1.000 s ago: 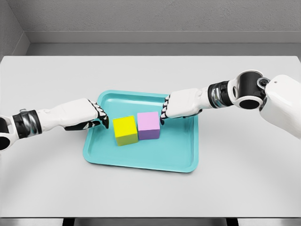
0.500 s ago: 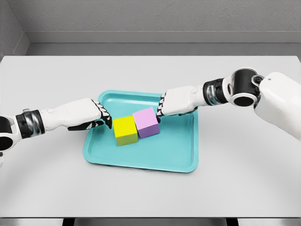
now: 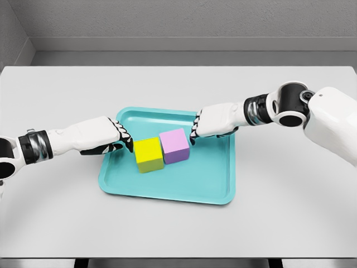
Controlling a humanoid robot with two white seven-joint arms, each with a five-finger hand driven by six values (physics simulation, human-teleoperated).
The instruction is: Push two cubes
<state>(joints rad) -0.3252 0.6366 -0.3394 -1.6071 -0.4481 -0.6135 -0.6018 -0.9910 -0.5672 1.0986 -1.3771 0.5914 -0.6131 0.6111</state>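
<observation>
Yellow cube [image 3: 149,154] and pink cube [image 3: 174,146] touch mid-tray [image 3: 215,184]; I keep the left hand [image 3: 114,135] and right hand [image 3: 202,127] curled, empty, flanking them to press inward.

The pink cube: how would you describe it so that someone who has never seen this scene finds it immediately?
On the grey table lies a teal tray, and two cubes sit side by side near its middle. The pink cube is the right one, next to the right hand; its neighbour, the yellow cube, is lower and to its left.
</observation>
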